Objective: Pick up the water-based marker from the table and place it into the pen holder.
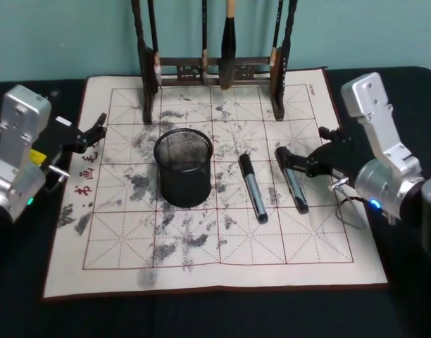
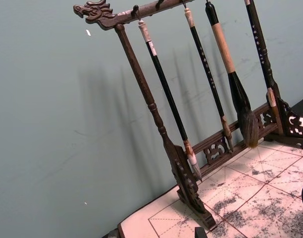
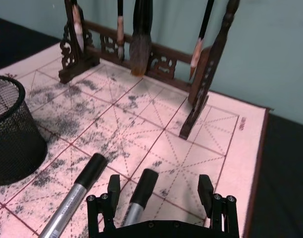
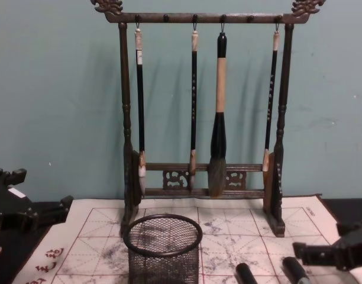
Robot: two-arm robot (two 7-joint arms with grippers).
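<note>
Right gripper (image 3: 159, 182), jaws apart, straddles the right-hand marker (image 1: 296, 191), judged a light, rigid, slippery cylinder best pinched mid-barrel; left gripper (image 1: 97, 132), likewise spread, idles at far left.

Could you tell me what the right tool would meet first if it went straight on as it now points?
Probably the marker: its black cap lies between the right tool's open fingers; past it, the brush rack, though depth is unclear.

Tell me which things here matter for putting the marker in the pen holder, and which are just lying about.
For the job: right marker, pen holder, right end effector open over that marker.
Lying about: left marker, brush rack, hanging brushes, left end effector parked at the left edge of the mat.
</note>
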